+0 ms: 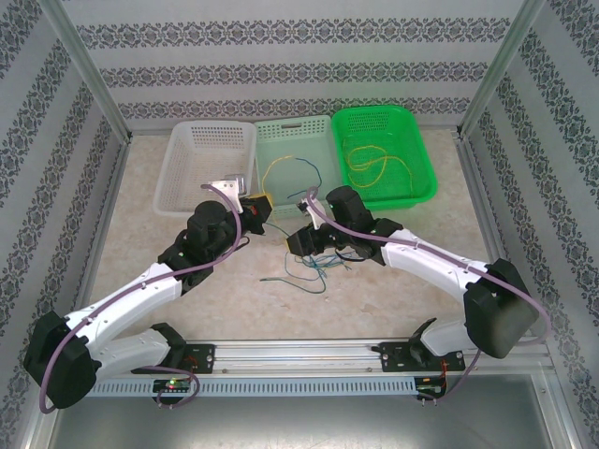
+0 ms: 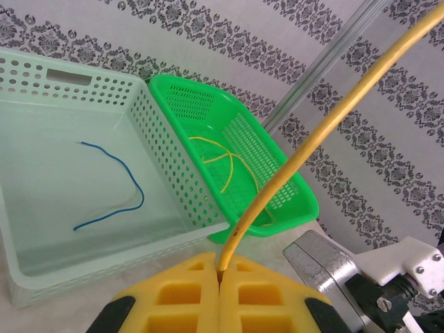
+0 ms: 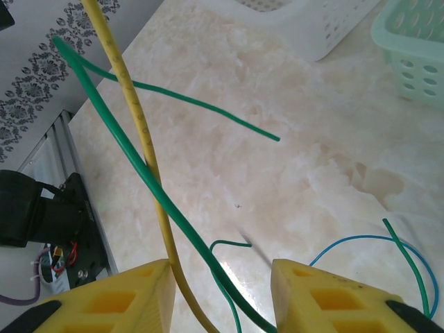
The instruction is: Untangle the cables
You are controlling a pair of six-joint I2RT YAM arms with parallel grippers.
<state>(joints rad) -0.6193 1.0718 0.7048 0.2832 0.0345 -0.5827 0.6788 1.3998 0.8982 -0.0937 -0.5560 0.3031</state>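
Your left pincer [image 2: 220, 272] is clenched on a thin yellow cable [image 2: 312, 135]. The wire comes out of the seam between the two yellow foam pads and arcs up to the right. Beyond it, a thin blue cable [image 2: 132, 184] lies curled on the floor of the pale mint perforated plastic basket [image 2: 173, 149]. A few yellow strands [image 2: 225, 163] lie in the bright green plastic basket [image 2: 277, 201] just beside it.

Your right pincer [image 3: 220, 277] is released, its yellow pads standing apart. A yellow wire [image 3: 135, 111] and a dark green cable [image 3: 139, 166] run down through the gap. The yellow one passes just beside the left-hand pad, and neither is pinched. A blue loop [image 3: 361, 241] lies on the beige marbled tabletop [image 3: 277, 83] near the right-hand pad.

From above, both pincers hover close together in front of the mint basket, with a loose tangle of green and blue wires [image 1: 304, 271] on the table just beneath them.
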